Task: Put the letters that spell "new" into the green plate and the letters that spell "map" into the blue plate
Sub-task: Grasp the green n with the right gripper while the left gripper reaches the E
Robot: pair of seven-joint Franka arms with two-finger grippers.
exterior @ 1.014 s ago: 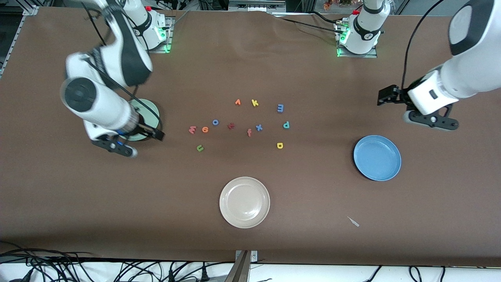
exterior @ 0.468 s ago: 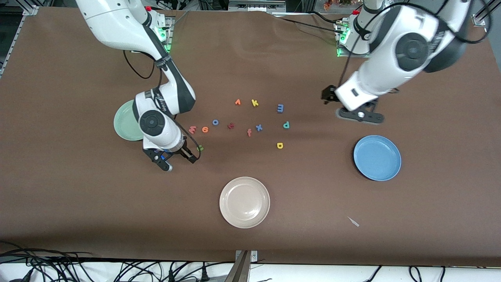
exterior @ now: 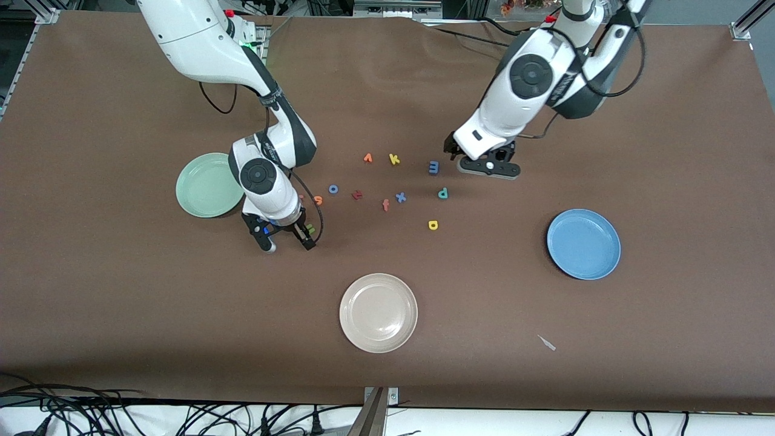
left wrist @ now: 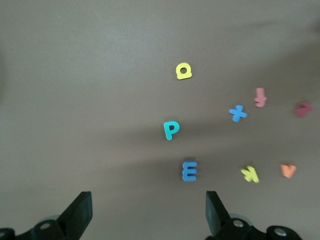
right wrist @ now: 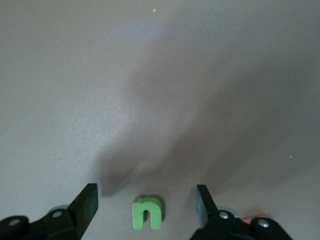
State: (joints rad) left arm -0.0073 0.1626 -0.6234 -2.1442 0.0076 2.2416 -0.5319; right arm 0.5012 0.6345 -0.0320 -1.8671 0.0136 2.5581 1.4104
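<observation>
My right gripper (exterior: pixel 288 241) hangs low and open, a finger on each side of the green n (right wrist: pixel 147 212) without touching it. The orange e (exterior: pixel 317 200) lies just beside that arm, which mostly hides the salmon w (exterior: pixel 301 197). The green plate (exterior: pixel 206 184) sits toward the right arm's end. My left gripper (exterior: pixel 488 168) is open over bare table beside the dark blue m (exterior: pixel 433 167). The teal p (exterior: pixel 442 193) and yellow a (exterior: pixel 433 225) lie nearer the camera. The blue plate (exterior: pixel 583 244) is toward the left arm's end.
Other letters lie mid-table: a blue o (exterior: pixel 333 189), a dark red letter (exterior: pixel 357 195), a salmon f (exterior: pixel 385 205), a blue x (exterior: pixel 400 197), a yellow k (exterior: pixel 394 159) and an orange letter (exterior: pixel 367 158). A beige plate (exterior: pixel 378 312) sits nearest the camera.
The right arm swung from over the green plate down to the green n. The left arm swept in from its end of the table to beside the m.
</observation>
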